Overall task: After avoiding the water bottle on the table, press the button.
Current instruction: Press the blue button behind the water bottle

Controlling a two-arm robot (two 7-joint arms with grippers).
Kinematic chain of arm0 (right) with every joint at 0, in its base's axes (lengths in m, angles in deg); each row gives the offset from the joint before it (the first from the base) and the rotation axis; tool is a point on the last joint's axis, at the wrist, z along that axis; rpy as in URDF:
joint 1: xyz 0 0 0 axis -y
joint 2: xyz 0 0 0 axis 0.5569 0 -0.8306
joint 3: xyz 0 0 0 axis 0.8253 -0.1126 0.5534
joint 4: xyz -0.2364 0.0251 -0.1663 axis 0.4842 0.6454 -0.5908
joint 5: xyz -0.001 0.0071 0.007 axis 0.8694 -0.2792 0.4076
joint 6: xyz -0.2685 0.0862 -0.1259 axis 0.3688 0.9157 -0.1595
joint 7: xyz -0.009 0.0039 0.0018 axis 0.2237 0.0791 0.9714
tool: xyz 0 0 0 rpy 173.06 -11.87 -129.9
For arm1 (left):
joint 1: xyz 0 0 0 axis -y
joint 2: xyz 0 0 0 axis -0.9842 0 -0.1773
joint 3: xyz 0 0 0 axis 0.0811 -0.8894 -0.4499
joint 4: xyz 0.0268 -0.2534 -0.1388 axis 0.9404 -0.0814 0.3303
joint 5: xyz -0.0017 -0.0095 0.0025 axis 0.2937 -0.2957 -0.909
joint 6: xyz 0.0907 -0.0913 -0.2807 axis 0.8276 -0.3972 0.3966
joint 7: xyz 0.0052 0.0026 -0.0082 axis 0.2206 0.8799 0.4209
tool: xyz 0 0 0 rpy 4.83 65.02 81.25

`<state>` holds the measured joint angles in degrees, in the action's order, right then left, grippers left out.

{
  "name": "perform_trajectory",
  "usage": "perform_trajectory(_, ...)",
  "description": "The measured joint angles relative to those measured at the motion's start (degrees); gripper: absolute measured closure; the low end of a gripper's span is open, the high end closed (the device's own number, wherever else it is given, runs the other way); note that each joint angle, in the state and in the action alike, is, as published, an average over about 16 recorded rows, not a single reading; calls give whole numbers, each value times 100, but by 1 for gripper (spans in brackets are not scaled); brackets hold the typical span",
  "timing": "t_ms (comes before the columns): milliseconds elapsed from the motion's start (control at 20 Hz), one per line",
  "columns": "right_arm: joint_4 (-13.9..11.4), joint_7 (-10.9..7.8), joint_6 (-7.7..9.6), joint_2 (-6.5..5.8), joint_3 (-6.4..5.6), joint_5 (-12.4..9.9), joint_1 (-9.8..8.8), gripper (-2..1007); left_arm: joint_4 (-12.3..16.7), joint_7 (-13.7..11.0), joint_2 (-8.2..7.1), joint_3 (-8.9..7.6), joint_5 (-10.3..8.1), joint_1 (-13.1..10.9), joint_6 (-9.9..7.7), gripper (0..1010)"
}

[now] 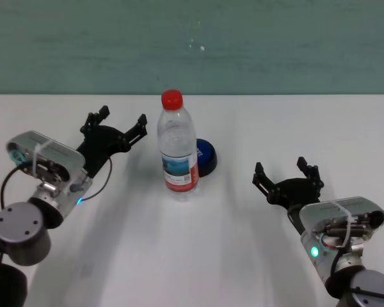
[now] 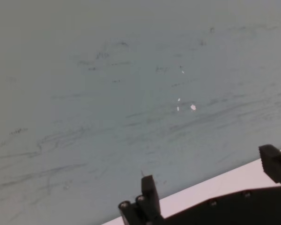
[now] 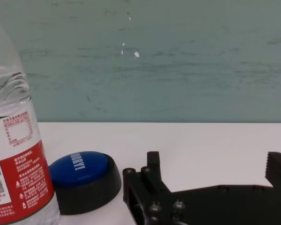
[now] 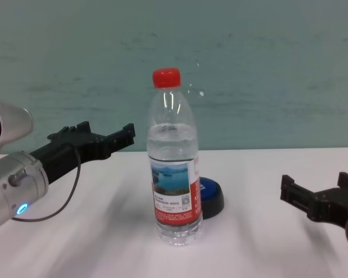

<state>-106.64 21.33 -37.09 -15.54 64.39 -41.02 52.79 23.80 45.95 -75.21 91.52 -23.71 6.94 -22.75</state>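
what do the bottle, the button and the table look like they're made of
Bottle: clear, glossy thin plastic, since the wall shows through it; red ribbed plastic cap.
Button: probably hard plastic, with a shiny blue dome on a matte black base.
Table: smooth white top with a faint sheen, maybe laminate.

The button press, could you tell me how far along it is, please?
Nothing looks done. The button sits untouched behind the upright water bottle. The left gripper hovers open left of the bottle; the right gripper is open to its right. Left: skirt the bottle and press.
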Motion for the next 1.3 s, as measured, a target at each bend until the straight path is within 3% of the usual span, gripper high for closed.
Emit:
perform_trajectory(550, 0, 0, 0, 0, 0, 0, 0, 1, -162, 24, 38, 30, 48, 127, 83, 0)
perform_trajectory(1300, 0, 0, 0, 0, 0, 0, 0, 1, -564, 84, 100, 102, 255, 334, 300, 0)
